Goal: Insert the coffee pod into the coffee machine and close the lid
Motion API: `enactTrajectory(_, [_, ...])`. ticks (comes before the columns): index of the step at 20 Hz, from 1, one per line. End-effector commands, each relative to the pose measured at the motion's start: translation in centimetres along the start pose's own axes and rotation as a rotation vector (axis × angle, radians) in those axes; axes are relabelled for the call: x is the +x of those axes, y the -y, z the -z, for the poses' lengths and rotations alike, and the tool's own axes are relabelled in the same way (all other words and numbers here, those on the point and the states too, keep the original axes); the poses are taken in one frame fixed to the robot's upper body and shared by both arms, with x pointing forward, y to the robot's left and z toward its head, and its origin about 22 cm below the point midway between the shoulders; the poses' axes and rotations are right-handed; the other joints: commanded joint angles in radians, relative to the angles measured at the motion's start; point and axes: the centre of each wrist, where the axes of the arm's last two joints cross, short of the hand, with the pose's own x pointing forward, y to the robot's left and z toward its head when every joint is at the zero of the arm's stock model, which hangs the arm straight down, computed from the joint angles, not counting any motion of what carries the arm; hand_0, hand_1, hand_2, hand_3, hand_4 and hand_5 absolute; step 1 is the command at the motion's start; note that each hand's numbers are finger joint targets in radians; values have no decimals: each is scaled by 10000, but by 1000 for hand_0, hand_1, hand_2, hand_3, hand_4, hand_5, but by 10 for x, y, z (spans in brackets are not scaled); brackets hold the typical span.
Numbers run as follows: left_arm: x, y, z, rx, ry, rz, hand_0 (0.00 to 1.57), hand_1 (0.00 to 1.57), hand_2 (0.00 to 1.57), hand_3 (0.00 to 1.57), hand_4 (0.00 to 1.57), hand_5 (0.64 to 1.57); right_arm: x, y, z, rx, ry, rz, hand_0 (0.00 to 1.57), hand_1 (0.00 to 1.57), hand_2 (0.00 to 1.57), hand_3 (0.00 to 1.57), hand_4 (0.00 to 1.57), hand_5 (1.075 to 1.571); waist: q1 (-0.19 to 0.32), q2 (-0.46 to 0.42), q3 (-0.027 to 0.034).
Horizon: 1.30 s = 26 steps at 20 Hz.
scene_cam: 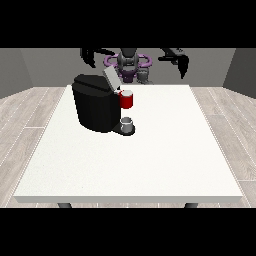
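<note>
Both robot hands raised near the robot's shoulders, holding nothing: robot hand at the view's left, robot hand at the view's right; finger state can't tell. Coffee machine on counter, lid tilted up. Grey thing on the machine's base, possibly the pod. Best approach low from the open side, avoiding the lid.

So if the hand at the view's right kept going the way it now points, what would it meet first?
That hand hangs fingers-down near the table's far edge, so probably the white table first. The coffee machine stands well aside. Depth is unclear.
</note>
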Motion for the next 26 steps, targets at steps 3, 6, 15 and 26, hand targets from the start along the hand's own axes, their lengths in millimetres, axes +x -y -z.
enactTrajectory(3, [22, 0, -5, 140, 293, 261, 0, 0, 0, 0, 0, 1571, -4, 3, 18, 52, 9, 73, 0, 0, 0, 0, 0, 1571, 69, 611, 2])
enactTrajectory(6, [7, -28, -20, 760, 546, 528, 0, 0, 0, 0, 0, 1571, -3, -2, 17, 418, 264, 284, 0, 0, 0, 0, 0, 1571, -420, 919, 0])
enactTrajectory(15, [34, -8, -18, 435, 720, 284, 0, 0, 0, 0, 0, 1571, 1, -23, 47, 515, 16, -340, 0, 0, 0, 0, 0, 1571, -122, 992, 1])
enactTrajectory(26, [49, -22, -11, 336, 1122, 639, 0, 0, 0, 0, 0, 1571, 16, -21, 73, 580, 422, -509, 0, 0, 0, 0, 0, 1571, 147, 1710, 1])
